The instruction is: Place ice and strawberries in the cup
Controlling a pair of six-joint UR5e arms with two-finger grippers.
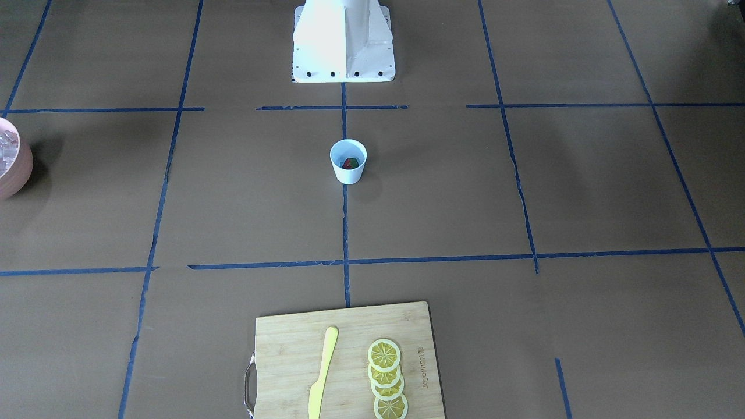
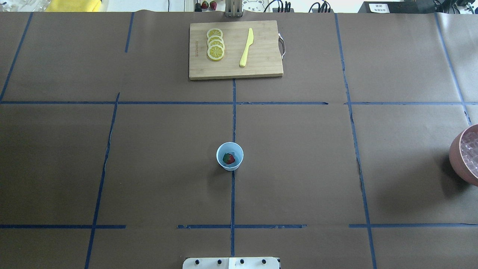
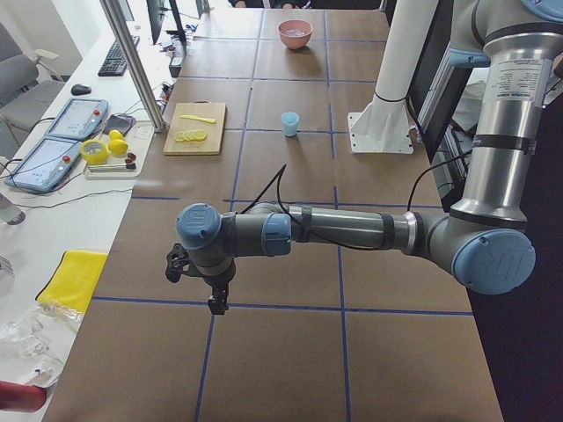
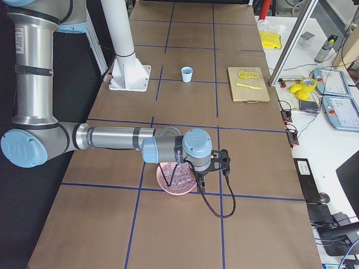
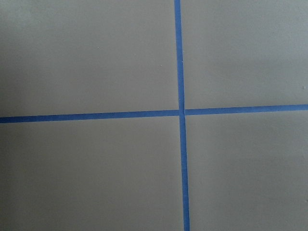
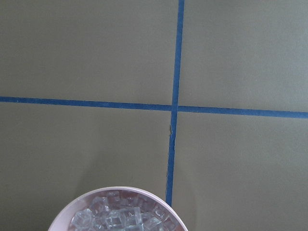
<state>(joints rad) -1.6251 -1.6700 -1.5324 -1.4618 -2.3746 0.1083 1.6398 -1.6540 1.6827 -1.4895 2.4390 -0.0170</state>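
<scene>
Pale blue-white, the cup (image 1: 348,162) stands upright at the middle of the brown paper-covered worktop (image 1: 582,186) in the front-facing view, on a blue tape line (image 1: 345,233). The strawberry (image 1: 349,163) lies inside it. No claw shows here. A pink-brown bowl (image 1: 17,171) holding ice cubes (image 1: 7,148) is cut off by the view's left edge. At the bottom, a wooden cutting board (image 1: 285,349) carries a yellow knife (image 1: 322,372) and a row of overlapping lemon slices (image 1: 386,378), all clipped by the lower edge.

The overhead view gives the same layout: the red berry with its green bit sits in the cup at centre, and the bowl is cut off at the right edge. Whether any ice lies in the cup cannot be told.

From the left end, the left claw (image 3: 215,306) hangs over bare worktop, well apart from the far cup. Whether it is open or closed cannot be told.

From the right end, the right claw (image 4: 199,188) hangs over the bowl of ice, and its wrist hides part of the rim. The cup stands well apart, near the robot's base. This claw's state cannot be told either.

The left wrist camera shows only brown paper and crossing tape.

The right wrist camera shows tape lines and, at the bottom edge, the bowl's rim and glassy cubes, mostly cut off.
</scene>
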